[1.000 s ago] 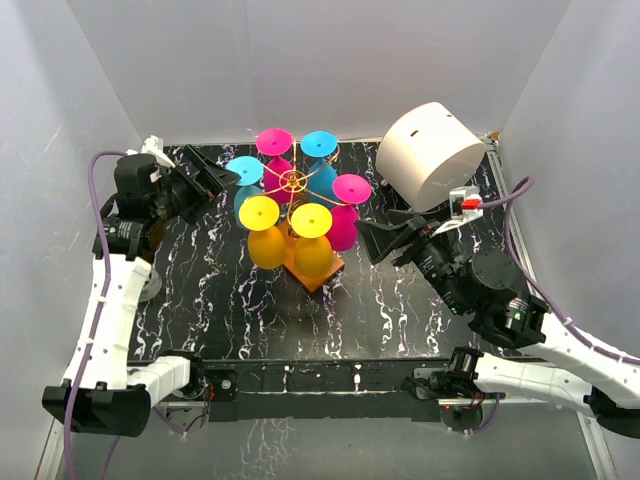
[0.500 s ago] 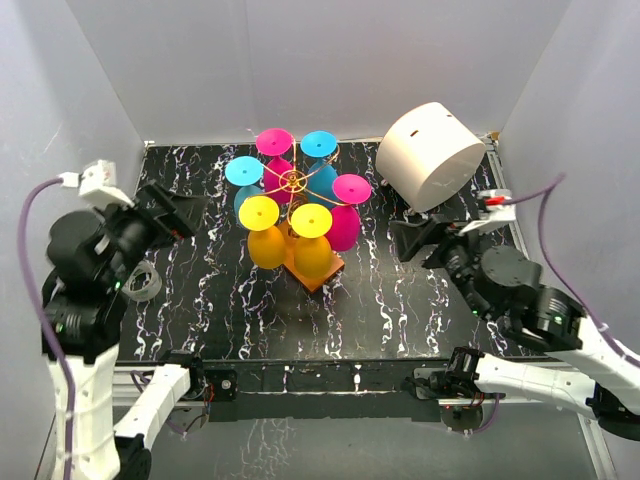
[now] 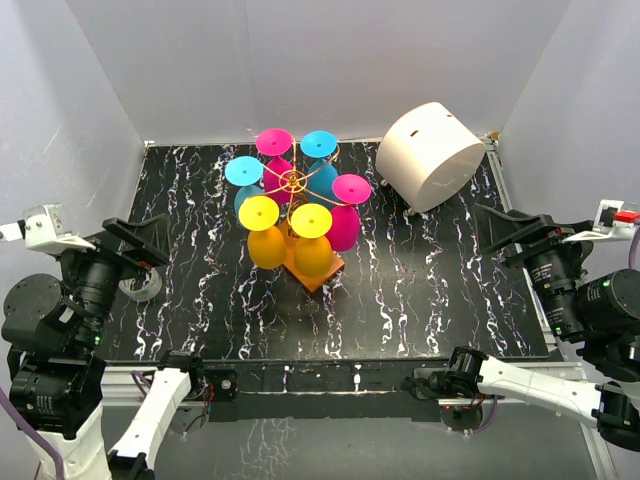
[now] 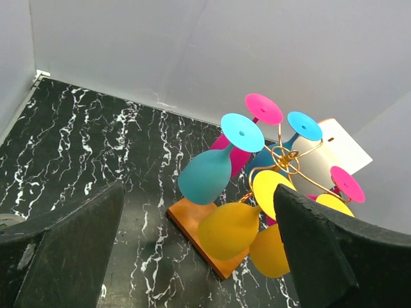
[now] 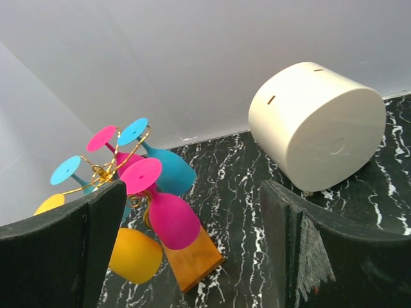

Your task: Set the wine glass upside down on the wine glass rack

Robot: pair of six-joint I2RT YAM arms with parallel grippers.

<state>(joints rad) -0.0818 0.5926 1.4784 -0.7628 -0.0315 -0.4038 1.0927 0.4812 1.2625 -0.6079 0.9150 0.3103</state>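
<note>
The wine glass rack (image 3: pixel 293 181) is a gold wire stand on an orange square base (image 3: pixel 327 272) in the middle of the black marbled table. Several wine glasses hang upside down on its arms: pink (image 3: pixel 274 142), blue (image 3: pixel 319 144), blue (image 3: pixel 244 171), pink (image 3: pixel 351 189), yellow (image 3: pixel 259 213) and yellow (image 3: pixel 311 221). My left gripper (image 3: pixel 145 243) is open and empty, raised far to the left of the rack. My right gripper (image 3: pixel 505 232) is open and empty, raised far to the right. The rack also shows between the fingers in the left wrist view (image 4: pixel 286 160) and the right wrist view (image 5: pixel 103 172).
A large white cylindrical container (image 3: pixel 432 155) lies on its side at the back right, also in the right wrist view (image 5: pixel 318 122). A tape roll (image 3: pixel 140 285) lies at the left edge of the table. White walls enclose the table on three sides.
Both arms have pulled back from the rack towards the near corners and risen. Both grippers stay open and empty. The rack and its glasses have not moved.
</note>
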